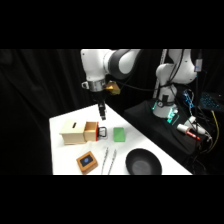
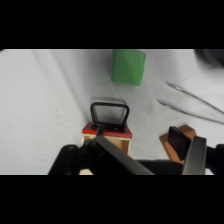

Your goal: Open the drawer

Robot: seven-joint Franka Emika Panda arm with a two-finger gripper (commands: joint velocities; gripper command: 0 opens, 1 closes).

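The small tan wooden box with a slot on top (image 1: 74,132) sits on the white table (image 1: 60,159), and its drawer (image 1: 92,132) sticks partly out, showing a red-orange side. The black loop handle (image 2: 109,113) is on the drawer's front. The black two-finger gripper (image 1: 102,114) hangs just above the handle, and it is open. A green block (image 1: 119,134) lies just past the drawer. Nearer the camera than the box are a flat wooden square with a dark blue middle (image 1: 87,161), shiny metal tongs (image 1: 109,160) and a round black bowl (image 1: 143,162).
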